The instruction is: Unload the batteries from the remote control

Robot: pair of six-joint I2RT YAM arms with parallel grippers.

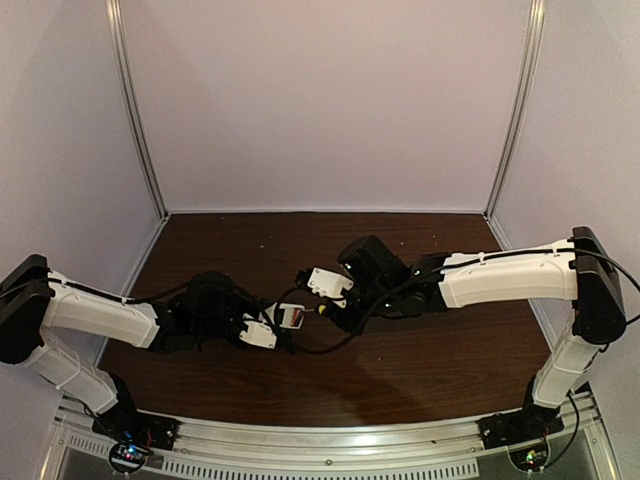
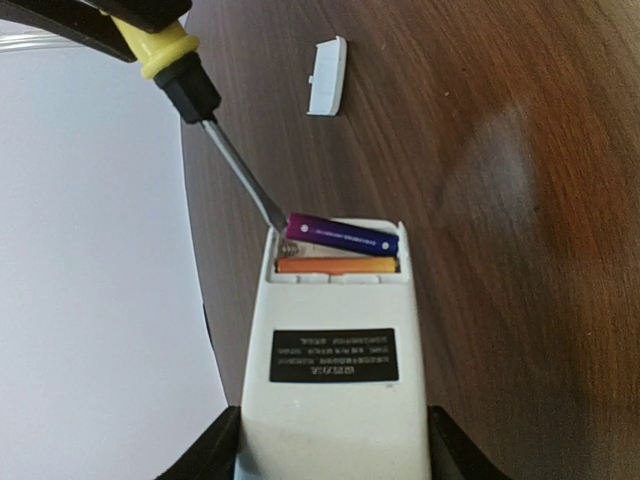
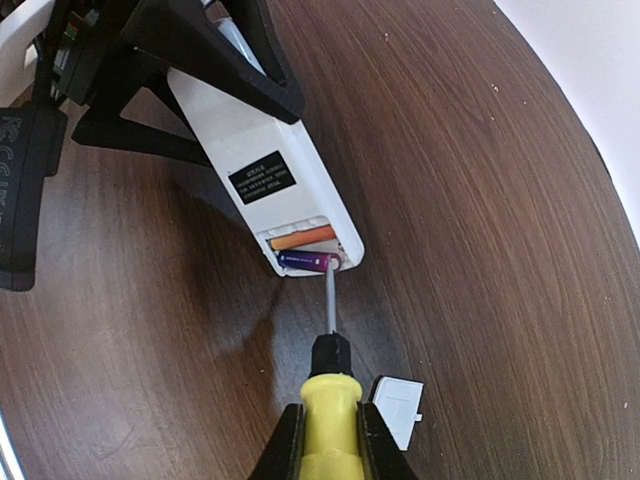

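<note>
Left gripper (image 2: 335,448) clamps remote (image 2: 335,320); right gripper (image 3: 330,440) grips screwdriver (image 2: 235,170), tip touching battery (image 2: 343,236): best to lever up gently.

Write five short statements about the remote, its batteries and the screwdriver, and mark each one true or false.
1. The left gripper holds the remote. True.
2. The cover is on the remote. False: it lies apart on the table.
3. The screwdriver tip is at one end of the purple battery. True.
4. Both batteries are out. False: the purple battery and the orange battery sit in the remote.
5. The right gripper is open and empty. False: it is shut on the screwdriver handle.
</note>
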